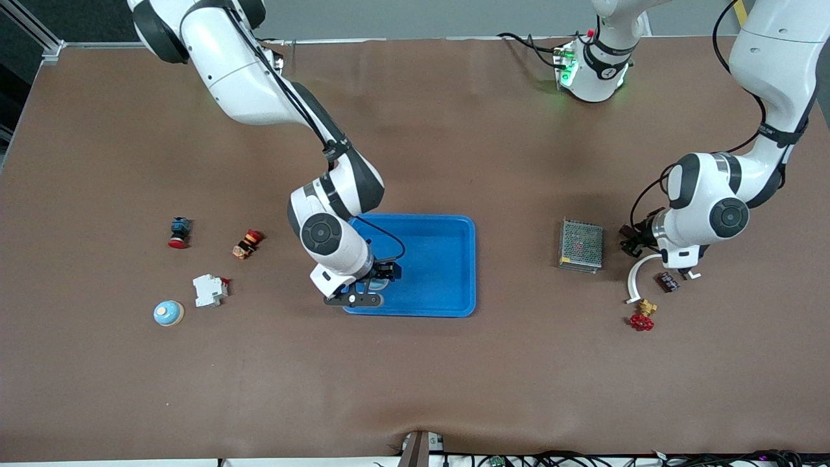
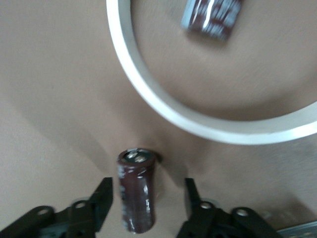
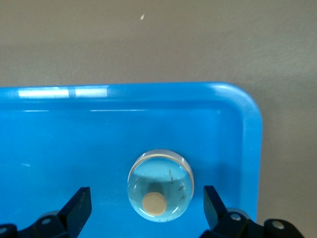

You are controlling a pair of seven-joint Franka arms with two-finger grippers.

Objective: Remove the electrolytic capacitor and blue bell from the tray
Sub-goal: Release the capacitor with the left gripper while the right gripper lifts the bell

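A light blue bell (image 3: 159, 184) with a tan button lies in the blue tray (image 3: 148, 99), in the corner nearest the front camera toward the right arm's end. My right gripper (image 3: 146, 193) is open, its fingers either side of the bell and not touching it; in the front view the gripper (image 1: 382, 274) is low in the tray (image 1: 454, 220). A dark brown capacitor (image 2: 136, 193) lies on the table. My left gripper (image 2: 147, 186) is open around it with gaps on both sides; in the front view the gripper (image 1: 630, 241) hides the capacitor.
A white ring (image 1: 635, 272), a small dark part (image 1: 668, 281) and a red valve (image 1: 642, 319) lie beside the left gripper, with a metal mesh box (image 1: 581, 244) toward the tray. At the right arm's end lie a second blue bell (image 1: 168, 312), a white breaker (image 1: 209, 290) and two red buttons (image 1: 247, 243).
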